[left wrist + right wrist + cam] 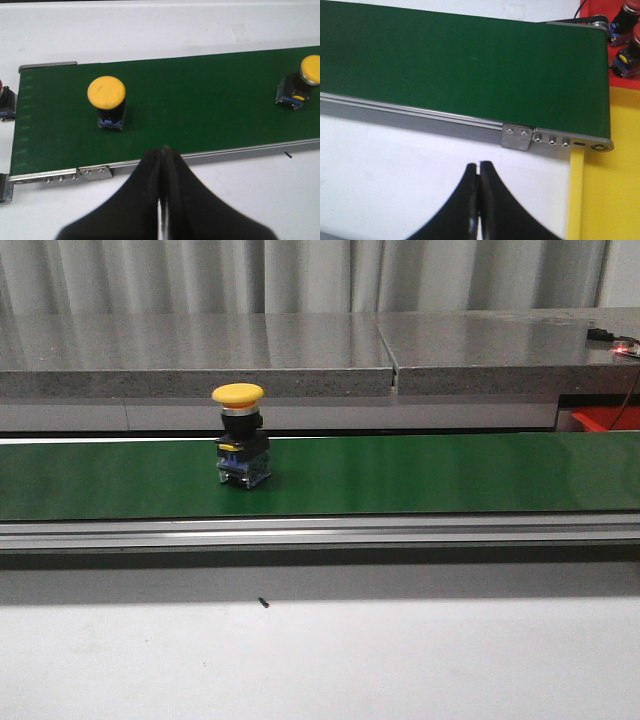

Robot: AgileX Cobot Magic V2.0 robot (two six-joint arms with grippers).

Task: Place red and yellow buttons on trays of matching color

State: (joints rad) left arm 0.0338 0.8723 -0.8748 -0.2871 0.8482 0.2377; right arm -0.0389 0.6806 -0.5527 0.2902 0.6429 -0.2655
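A yellow button with a black and clear base stands upright on the green belt. The left wrist view shows two yellow buttons on the belt, one near its end and one farther along. A red button peeks in beyond the belt's end. My left gripper is shut and empty, above the belt's near rail. My right gripper is shut and empty over the white table, short of the belt's other end. A yellow tray and a red tray lie there. Neither gripper shows in the front view.
Red buttons lie on the red tray beyond the belt's end. The belt's metal rail runs along its near side, with white table in front. A grey ledge runs behind the belt. A red bin shows at the far right.
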